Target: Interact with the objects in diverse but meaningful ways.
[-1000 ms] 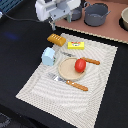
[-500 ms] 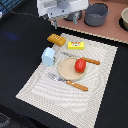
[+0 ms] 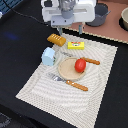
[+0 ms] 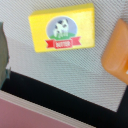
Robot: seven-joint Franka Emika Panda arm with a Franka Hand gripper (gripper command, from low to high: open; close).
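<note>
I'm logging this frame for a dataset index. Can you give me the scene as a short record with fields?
surface: striped placemat on dark table
plate: wooden plate holding red tomato
cutlery: fork and knife beside the plate
above plate: yellow butter box, orange bread block, light blue carton
background: grey pot
gripper: fingertips visible; arm above placemat's far edge

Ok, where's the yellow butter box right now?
In the exterior view the yellow butter box lies flat on the striped mat, at its far edge, between the orange bread block and the tomato.
</note>
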